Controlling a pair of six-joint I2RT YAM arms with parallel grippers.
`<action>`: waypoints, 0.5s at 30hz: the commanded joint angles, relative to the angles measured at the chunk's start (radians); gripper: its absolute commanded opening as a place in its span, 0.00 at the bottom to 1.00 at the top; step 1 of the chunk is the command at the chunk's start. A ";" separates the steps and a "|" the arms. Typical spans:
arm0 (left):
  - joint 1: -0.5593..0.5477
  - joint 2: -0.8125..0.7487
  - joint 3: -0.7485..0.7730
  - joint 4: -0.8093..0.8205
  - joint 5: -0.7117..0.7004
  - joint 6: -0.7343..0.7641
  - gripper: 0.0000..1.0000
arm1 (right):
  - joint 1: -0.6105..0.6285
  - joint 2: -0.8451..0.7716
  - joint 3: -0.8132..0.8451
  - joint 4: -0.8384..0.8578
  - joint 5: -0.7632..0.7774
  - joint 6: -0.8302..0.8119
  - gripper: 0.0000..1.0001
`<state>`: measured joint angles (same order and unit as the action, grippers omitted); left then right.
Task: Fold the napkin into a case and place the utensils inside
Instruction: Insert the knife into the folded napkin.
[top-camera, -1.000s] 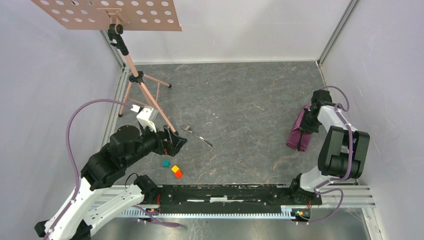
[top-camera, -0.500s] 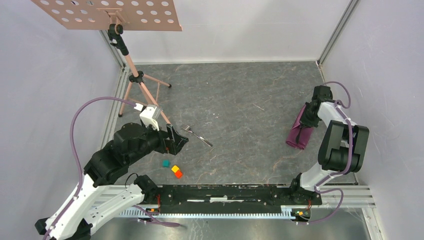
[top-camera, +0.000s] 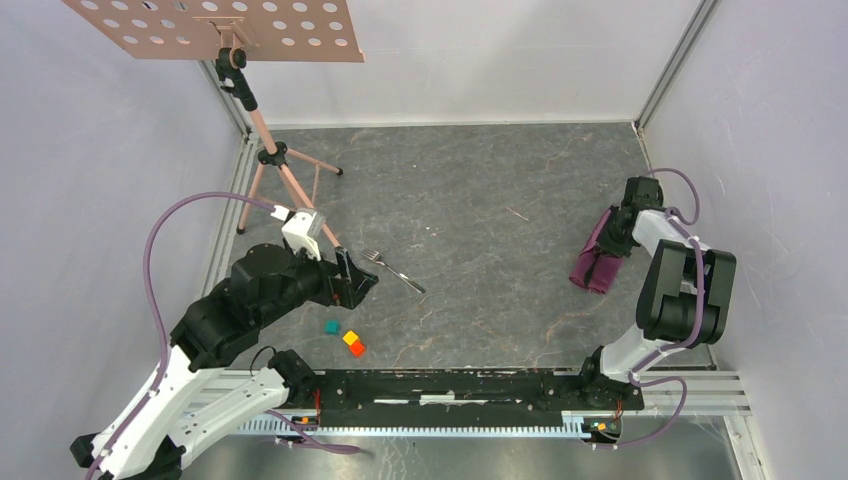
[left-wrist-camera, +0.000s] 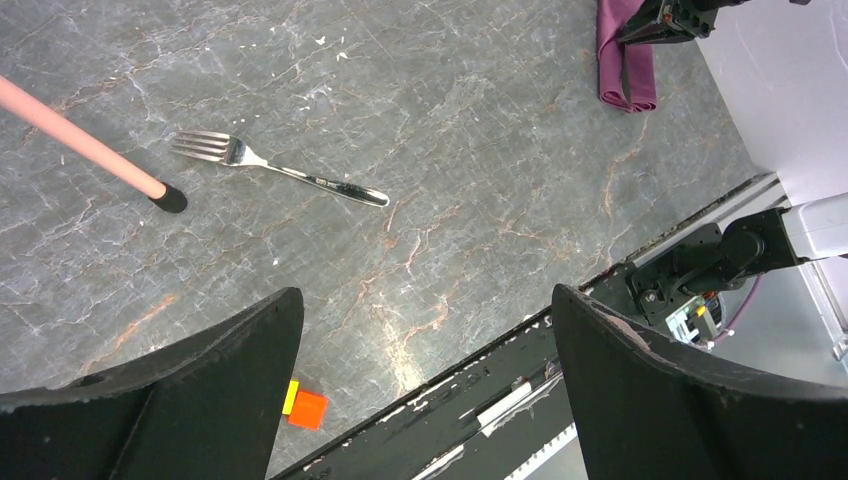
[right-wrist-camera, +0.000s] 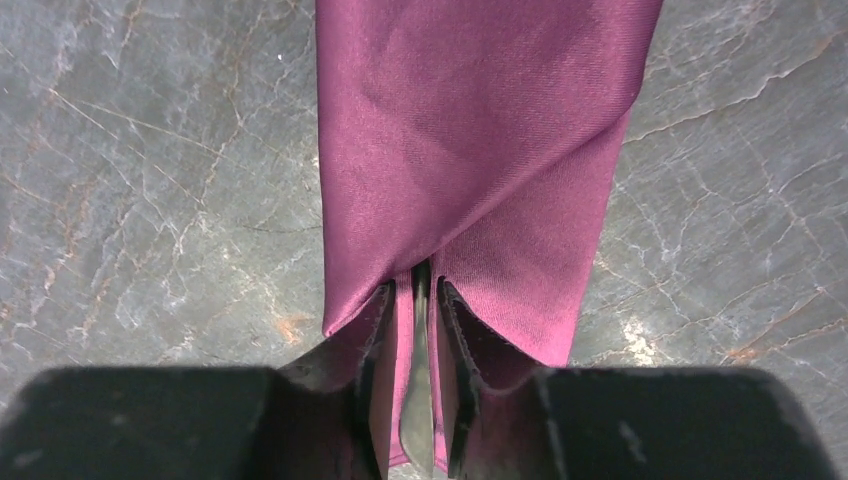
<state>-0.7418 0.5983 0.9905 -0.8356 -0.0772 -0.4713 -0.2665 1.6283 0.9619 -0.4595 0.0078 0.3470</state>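
The plum napkin (top-camera: 598, 262) lies folded into a narrow case at the far right, also seen in the left wrist view (left-wrist-camera: 625, 60). In the right wrist view the napkin (right-wrist-camera: 470, 150) has a slit at its near end, and the dark knife handle (right-wrist-camera: 417, 400) sticks out of it. My right gripper (right-wrist-camera: 415, 290) straddles that handle, jaws slightly open with a thin gap on each side. From above, the right gripper (top-camera: 612, 235) sits at the napkin's middle. The fork (top-camera: 393, 270) lies bare on the table left of centre (left-wrist-camera: 275, 170). My left gripper (top-camera: 355, 280) hovers wide open (left-wrist-camera: 425, 295) near the fork, holding nothing.
A pink music stand (top-camera: 285, 180) stands at the back left; one leg foot (left-wrist-camera: 165, 198) rests near the fork tines. Teal (top-camera: 331, 327), yellow (top-camera: 350, 338) and orange (top-camera: 357, 348) blocks sit near the front. The black rail (top-camera: 450, 385) borders the near edge; walls enclose both sides.
The right jaws have parted slightly from around the knife handle, and the napkin has shifted a little. The left arm has crept slightly forward, still open.
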 joint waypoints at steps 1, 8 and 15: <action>-0.003 0.010 0.034 0.020 -0.007 0.025 1.00 | 0.000 -0.021 -0.026 0.040 -0.025 -0.008 0.31; -0.003 0.006 0.028 0.035 0.020 0.004 1.00 | 0.005 -0.116 -0.135 0.031 -0.033 -0.057 0.34; -0.003 -0.002 0.031 0.031 0.028 0.000 1.00 | 0.007 -0.131 -0.169 0.047 -0.049 -0.052 0.23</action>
<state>-0.7418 0.6029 0.9905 -0.8352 -0.0677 -0.4717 -0.2634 1.5204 0.8082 -0.4240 -0.0265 0.3069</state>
